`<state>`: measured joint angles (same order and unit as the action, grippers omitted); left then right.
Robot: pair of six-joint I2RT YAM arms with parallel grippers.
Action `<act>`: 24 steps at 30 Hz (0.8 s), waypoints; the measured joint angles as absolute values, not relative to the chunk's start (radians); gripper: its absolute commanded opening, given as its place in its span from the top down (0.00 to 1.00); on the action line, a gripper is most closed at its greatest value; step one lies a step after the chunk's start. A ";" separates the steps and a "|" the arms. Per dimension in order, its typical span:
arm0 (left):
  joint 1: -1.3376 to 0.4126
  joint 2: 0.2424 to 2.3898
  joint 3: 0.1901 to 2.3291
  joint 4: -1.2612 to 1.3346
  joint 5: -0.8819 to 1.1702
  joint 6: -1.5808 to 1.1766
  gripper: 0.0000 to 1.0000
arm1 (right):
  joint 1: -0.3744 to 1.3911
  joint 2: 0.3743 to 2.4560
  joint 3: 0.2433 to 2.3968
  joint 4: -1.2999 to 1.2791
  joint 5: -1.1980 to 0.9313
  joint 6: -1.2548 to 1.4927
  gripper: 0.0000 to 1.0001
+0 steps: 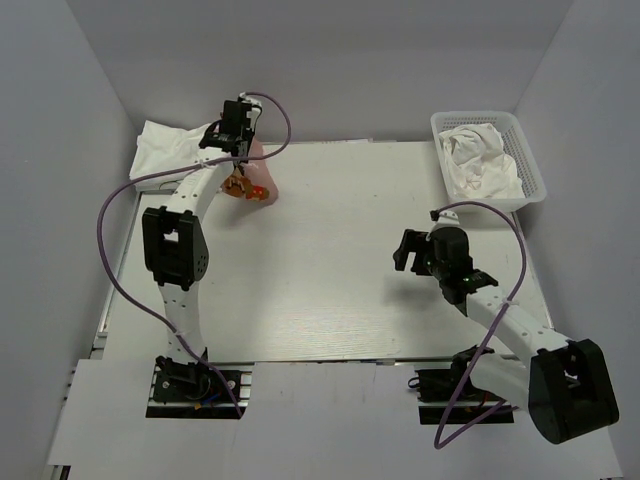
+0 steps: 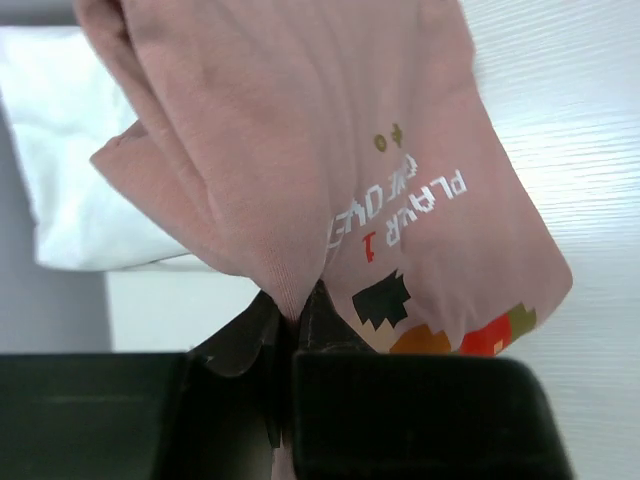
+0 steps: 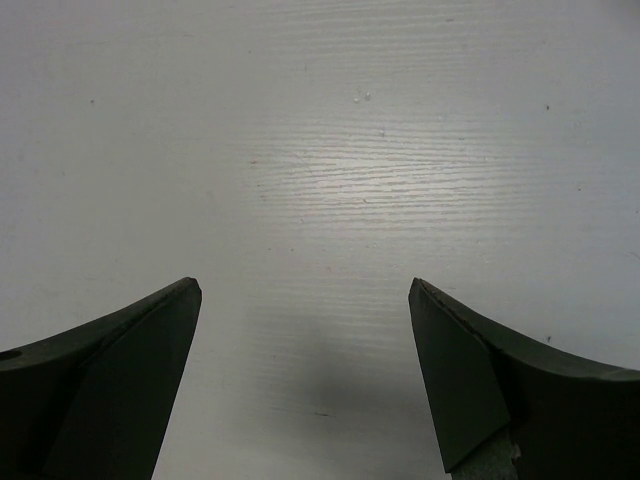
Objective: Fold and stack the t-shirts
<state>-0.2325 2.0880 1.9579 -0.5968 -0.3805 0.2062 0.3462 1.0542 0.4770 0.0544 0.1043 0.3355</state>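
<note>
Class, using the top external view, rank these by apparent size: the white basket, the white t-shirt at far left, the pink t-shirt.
1. white basket
2. white t-shirt, partly hidden behind the left arm, so its full extent is unsure
3. pink t-shirt, bunched in the left gripper, clearly smallest

We log the right gripper (image 3: pixel 303 290) pointing down at the table (image 3: pixel 320 150). Its two dark fingers (image 3: pixel 120 370) enter from the lower corners, tips well apart, jaws wide. The white tabletop shows in the gap between them, with fine wood grain running across. A bright patch of glare sits mid-frame. We see a few small specks (image 3: pixel 361 97) near the top.
</note>
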 measured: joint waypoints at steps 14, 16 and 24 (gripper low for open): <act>-0.091 2.072 2.051 -0.624 -0.255 0.461 1.00 | 0.346 1.177 0.482 0.073 -0.002 0.336 0.10; -0.079 2.066 2.051 -0.624 -0.220 0.486 1.00 | 0.346 1.196 0.497 0.073 -0.028 0.336 0.10; -0.023 2.088 2.176 -0.648 -0.139 0.474 1.00 | 0.346 1.258 0.572 0.079 -0.080 0.337 0.10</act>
